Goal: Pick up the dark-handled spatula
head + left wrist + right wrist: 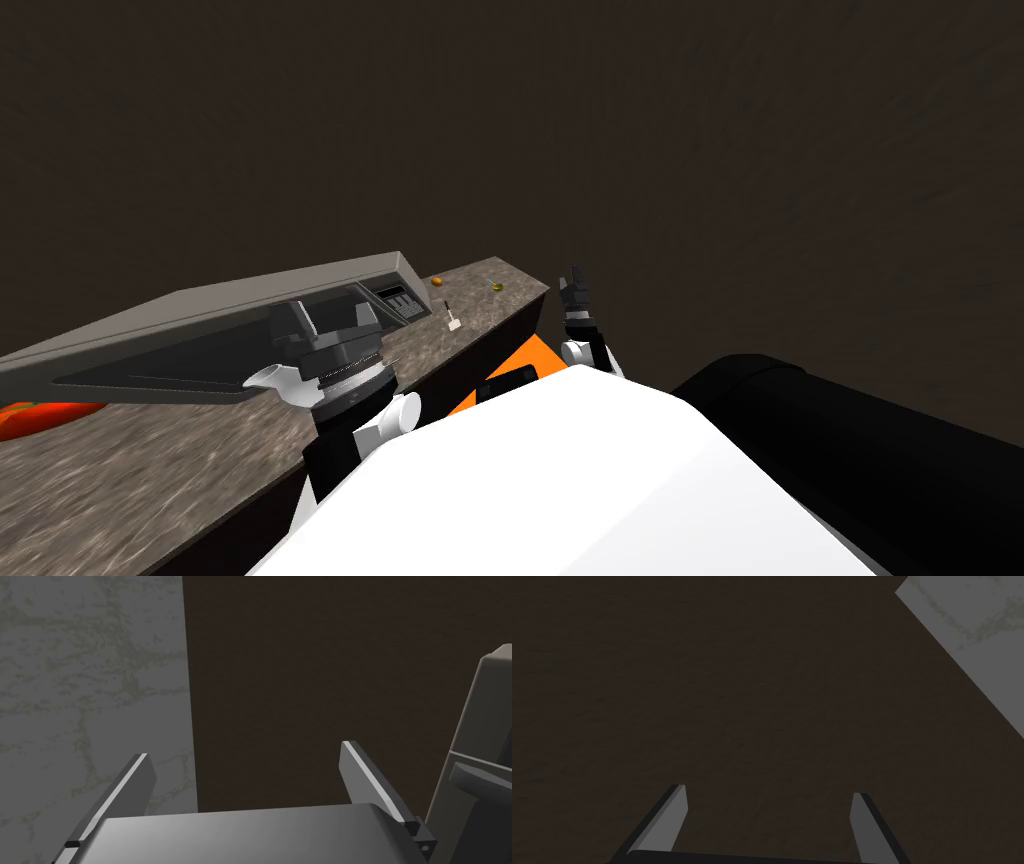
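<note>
The spatula [452, 315], with a dark handle and a pale blade, lies on the mottled grey-brown counter [200, 470] towards its far end. My left arm [335, 355] hangs over the counter beside a grey appliance, short of the spatula. The left gripper [246, 751] is open and holds nothing, with a pale veined surface and a dark one beyond it. My right gripper [573, 280] is raised past the counter's end, to the right of the spatula. In its wrist view the right gripper [770, 791] is open before a dark surface, with a corner of a pale veined one showing.
A wide grey appliance [230, 320] with a dark button panel stands on the counter, close to my left hand [480, 741]. A small orange thing [437, 282] and a yellow-green thing [496, 286] lie beyond the spatula. A red-orange object [40, 415] sits at far left. A black bulky shape [860, 450] is at right.
</note>
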Controlling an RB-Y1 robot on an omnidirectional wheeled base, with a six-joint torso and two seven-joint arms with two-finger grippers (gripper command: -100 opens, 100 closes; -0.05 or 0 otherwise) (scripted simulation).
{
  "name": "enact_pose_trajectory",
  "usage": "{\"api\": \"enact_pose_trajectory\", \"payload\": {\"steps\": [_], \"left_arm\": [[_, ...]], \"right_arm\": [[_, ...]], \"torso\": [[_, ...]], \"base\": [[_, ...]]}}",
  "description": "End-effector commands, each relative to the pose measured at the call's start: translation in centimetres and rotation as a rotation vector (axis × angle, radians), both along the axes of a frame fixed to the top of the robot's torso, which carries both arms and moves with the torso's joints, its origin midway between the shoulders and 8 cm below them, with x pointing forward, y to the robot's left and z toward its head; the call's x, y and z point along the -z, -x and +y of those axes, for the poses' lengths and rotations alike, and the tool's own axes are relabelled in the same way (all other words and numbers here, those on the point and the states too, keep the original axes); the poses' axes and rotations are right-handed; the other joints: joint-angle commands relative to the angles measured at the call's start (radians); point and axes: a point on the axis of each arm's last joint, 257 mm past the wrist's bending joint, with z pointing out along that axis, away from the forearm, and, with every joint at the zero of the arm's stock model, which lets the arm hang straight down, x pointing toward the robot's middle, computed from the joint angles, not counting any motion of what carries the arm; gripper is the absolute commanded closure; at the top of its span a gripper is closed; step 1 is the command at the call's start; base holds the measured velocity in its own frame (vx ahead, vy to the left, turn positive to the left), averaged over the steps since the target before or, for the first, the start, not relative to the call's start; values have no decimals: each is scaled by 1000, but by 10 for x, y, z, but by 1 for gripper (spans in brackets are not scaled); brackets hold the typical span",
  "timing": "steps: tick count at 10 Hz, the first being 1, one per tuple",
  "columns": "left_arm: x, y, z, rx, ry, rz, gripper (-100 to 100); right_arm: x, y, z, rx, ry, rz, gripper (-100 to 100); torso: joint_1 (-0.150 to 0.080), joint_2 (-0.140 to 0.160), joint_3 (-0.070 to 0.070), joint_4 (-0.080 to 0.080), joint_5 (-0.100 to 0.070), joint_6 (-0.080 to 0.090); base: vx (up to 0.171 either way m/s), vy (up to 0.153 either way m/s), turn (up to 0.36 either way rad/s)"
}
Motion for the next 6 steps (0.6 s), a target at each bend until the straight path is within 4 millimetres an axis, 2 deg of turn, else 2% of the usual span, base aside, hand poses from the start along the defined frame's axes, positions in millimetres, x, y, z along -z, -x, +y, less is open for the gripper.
{"api": "enact_pose_trajectory", "payload": {"steps": [1,3,6], "left_arm": [[5,0,-4,13,-26,20,-100],[18,-1,-9,31,-62,68,-100],[54,1,-15,59,-108,182,-100]], "right_arm": [[0,0,0,0,0,0,0],[0,0,0,0,0,0,0],[0,0,0,0,0,0,0]], "torso": [[0,0,0,0,0,0],[0,7,4,1,0,0],[4,12,7,3,1,0]], "base": [[-54,-5,29],[-139,17,34],[-170,49,-4]]}}
